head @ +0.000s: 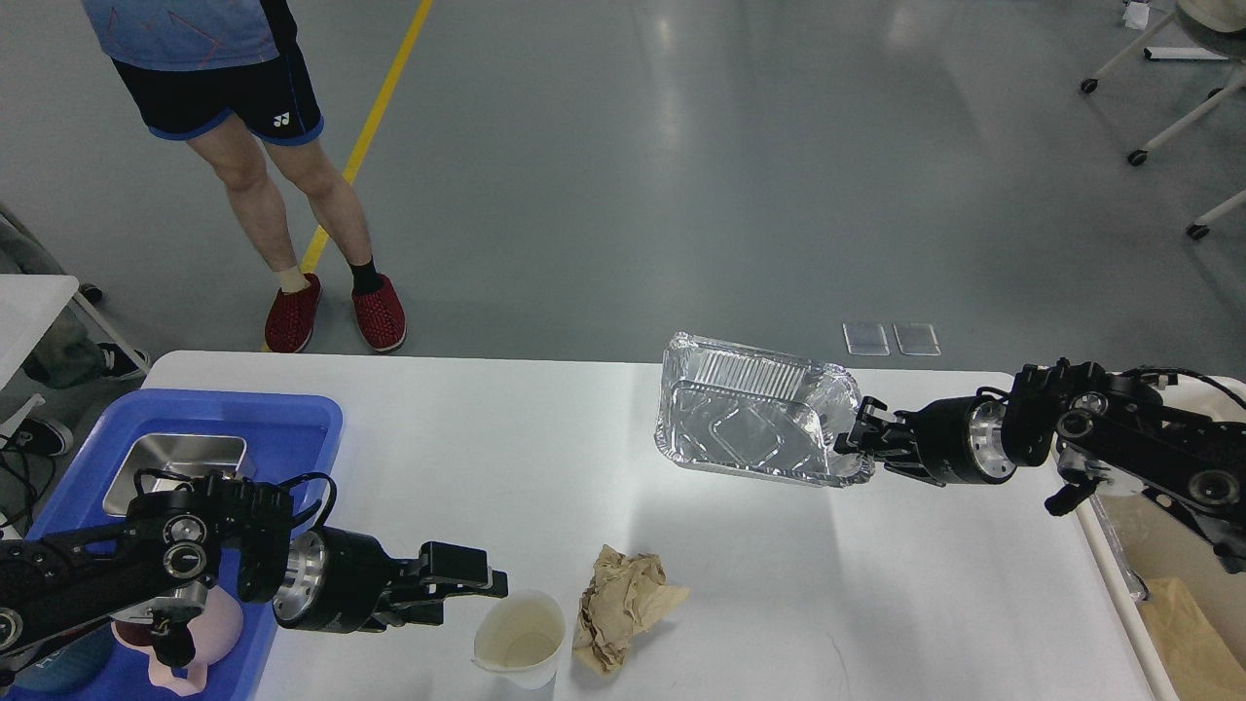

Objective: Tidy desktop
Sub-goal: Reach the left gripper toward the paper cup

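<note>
Two items remain on your desktop: cup, paper. Right gripper pinches the flimsy foil tray by its rim; left gripper is wide open, empty.

Left arm in from lower-left edge, forearm running right, left gripper at lower centre-left of frame, fingers horizontal, wide apart, holding nothing. Right arm in from right edge, reaching left at mid-height, right gripper right of centre, clamped on a foil tray rim.
</note>
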